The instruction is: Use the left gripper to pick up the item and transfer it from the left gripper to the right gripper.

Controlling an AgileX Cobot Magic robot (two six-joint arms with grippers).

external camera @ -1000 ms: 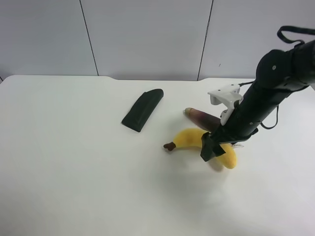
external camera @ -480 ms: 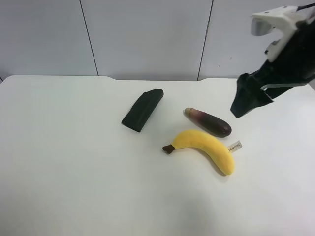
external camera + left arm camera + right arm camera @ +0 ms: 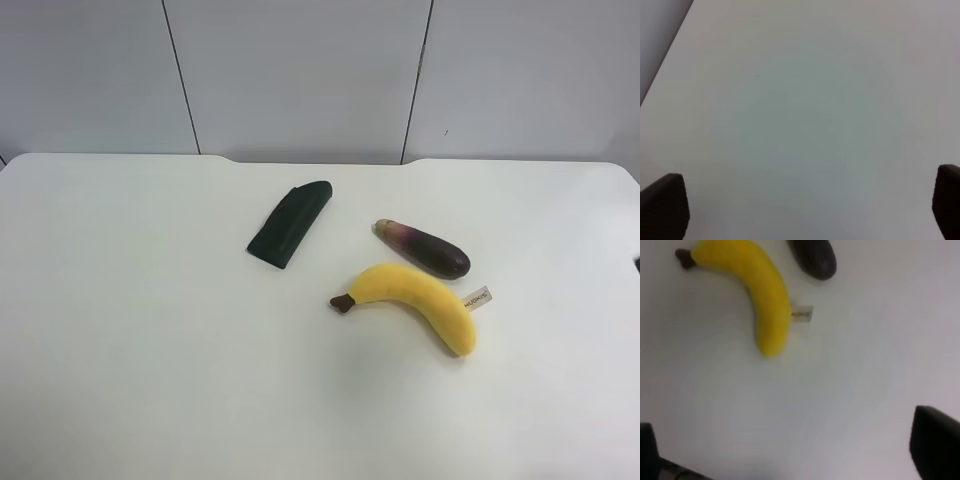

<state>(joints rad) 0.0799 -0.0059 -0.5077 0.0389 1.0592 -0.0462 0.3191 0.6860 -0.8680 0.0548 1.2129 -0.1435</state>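
The yellow plush banana (image 3: 415, 302) lies on the white table (image 3: 150, 350), brown stem tip pointing to the view's left and white tag (image 3: 478, 298) at its other end. No gripper holds it. It also shows in the right wrist view (image 3: 757, 287), some way ahead of the right gripper (image 3: 790, 455), which is open and empty with its fingertips (image 3: 936, 447) at the frame's edges. The left gripper (image 3: 805, 205) is open and empty over bare table, with nothing between its fingertips (image 3: 662, 207). Neither arm shows in the exterior high view, apart from a dark speck at its right edge.
A dark purple eggplant (image 3: 423, 248) lies just behind the banana; it also shows in the right wrist view (image 3: 814, 257). A dark green cucumber (image 3: 290, 236) lies farther to the view's left. A grey panelled wall (image 3: 300, 70) stands behind the table.
The arm with the white bracket was down on the banana, then rose and withdrew out of the exterior view at its right. The banana stays lying on the table.
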